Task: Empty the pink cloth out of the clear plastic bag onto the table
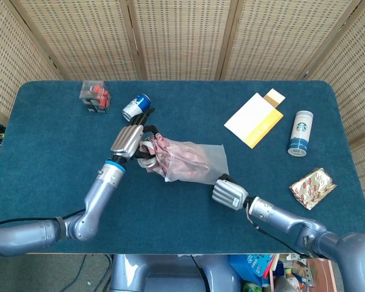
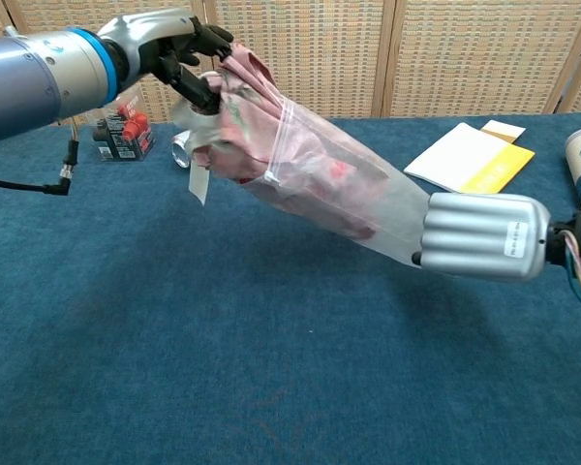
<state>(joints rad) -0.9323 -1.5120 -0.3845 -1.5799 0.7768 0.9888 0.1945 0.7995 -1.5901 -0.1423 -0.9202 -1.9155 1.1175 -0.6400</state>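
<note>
Bag [image 2: 349, 189] of clear plastic hangs stretched above the table [image 1: 61, 152] — left hand [image 2: 169, 48] grips the pink cloth [image 2: 237, 107] bunched at its mouth, right hand [image 2: 479, 237] clutches its bottom end.

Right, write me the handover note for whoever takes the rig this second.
Left hand: grips the pink cloth where it bunches out of the mouth of the clear plastic bag, raised above the table.
Right hand: holds the bag's closed bottom end, also off the table.
The bag hangs stretched between the two hands, mouth end higher.
Done: cloth partly drawn out at the mouth.
Left: most of the cloth sits inside the bag; pull it free, probably by drawing the hands further apart, then lay it on the table.
</note>
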